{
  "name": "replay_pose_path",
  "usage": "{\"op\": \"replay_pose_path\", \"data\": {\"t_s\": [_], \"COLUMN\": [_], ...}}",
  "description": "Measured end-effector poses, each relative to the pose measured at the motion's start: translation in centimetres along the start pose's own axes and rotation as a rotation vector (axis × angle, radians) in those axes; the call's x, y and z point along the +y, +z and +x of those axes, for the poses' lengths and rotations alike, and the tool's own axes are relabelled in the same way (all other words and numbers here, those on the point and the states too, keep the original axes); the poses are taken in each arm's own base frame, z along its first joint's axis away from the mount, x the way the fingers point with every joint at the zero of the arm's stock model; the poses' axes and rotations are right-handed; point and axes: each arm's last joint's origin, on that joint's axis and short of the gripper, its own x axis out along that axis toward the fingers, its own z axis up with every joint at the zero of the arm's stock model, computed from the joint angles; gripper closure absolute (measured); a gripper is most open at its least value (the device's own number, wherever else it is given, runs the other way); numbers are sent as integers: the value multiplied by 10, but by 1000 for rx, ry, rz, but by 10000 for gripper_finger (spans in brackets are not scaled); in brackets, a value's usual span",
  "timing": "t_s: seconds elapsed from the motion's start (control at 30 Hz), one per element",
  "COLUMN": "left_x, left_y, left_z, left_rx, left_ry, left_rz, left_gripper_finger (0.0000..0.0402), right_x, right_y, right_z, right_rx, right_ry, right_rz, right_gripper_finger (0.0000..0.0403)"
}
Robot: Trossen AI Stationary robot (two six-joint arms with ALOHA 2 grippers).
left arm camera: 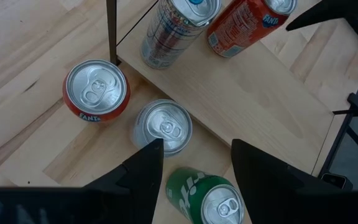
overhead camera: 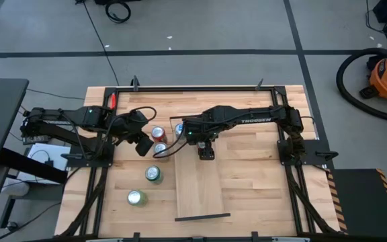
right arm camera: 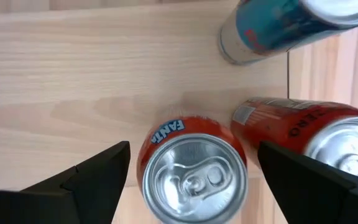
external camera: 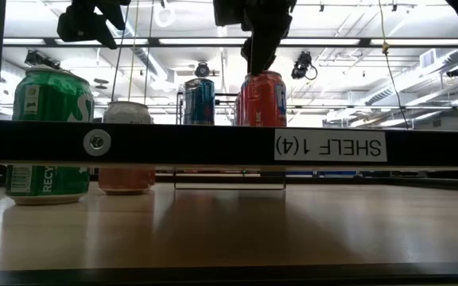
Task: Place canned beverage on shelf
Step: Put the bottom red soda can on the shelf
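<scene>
1. Slatted pale wood makes up the counter [overhead camera: 261, 181], which stands on a grey floor crossed by dark tape lines, with an orange shop vacuum [overhead camera: 386, 77] off to one side.
2. Lying flat on the counter is the shelf [overhead camera: 200, 188], a long narrow pale board with a thin black wire rail at each short end.
3. The right tool [overhead camera: 207, 152] hangs over the far end of the shelf, fingers spread wide and released, directly above an upright orange Fanta can [right arm camera: 192, 168] that stands on the board; neither finger touches it.
4. Just beside that can on the shelf stand a tall blue-and-silver can [right arm camera: 284, 25] and, in the right wrist view, a slim red-orange can [right arm camera: 309, 134].
5. The left tool [left arm camera: 194, 165] hovers over the counter beside the shelf, open and holding nothing.
6. Below it a silver-topped can [left arm camera: 163, 126] stands against the shelf's edge, with a short orange Fanta can [left arm camera: 96, 90] near it.
7. Closer to the near edge, a green can [overhead camera: 154, 174] and a second green can [overhead camera: 136, 197] stand on the counter, apart from the shelf.
</scene>
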Motion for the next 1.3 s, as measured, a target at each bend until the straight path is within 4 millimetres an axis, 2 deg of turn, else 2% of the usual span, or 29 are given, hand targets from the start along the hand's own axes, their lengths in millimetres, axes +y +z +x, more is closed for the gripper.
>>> {"op": "replay_pose_path", "data": {"t_s": [0.37,0.53,0.63,0.8,1.13,1.3], "left_x": [0,0,0,0,0,0], "left_y": [0,0,0,0,0,0], "left_z": [0,0,0,0,0,0], "left_rx": [-1,0,0,0,0,0], "left_ry": [0,0,0,0,0,0], "left_rz": [0,0,0,0,0,0], "left_gripper_finger": [203,203,203,203,203,203], "right_x": [3,5,5,6,14,14], "right_y": [-2,-4,-4,-4,-11,-15], "right_z": [-24,-41,-44,-32,6,15], "right_rx": [-18,-93,-114,-104,-51,-21], "right_ry": [-25,-53,-49,-44,-44,-41], "right_rz": [-32,-97,-107,-108,-98,-85], "right_gripper_finger": [39,40,41,41,41,41]}}
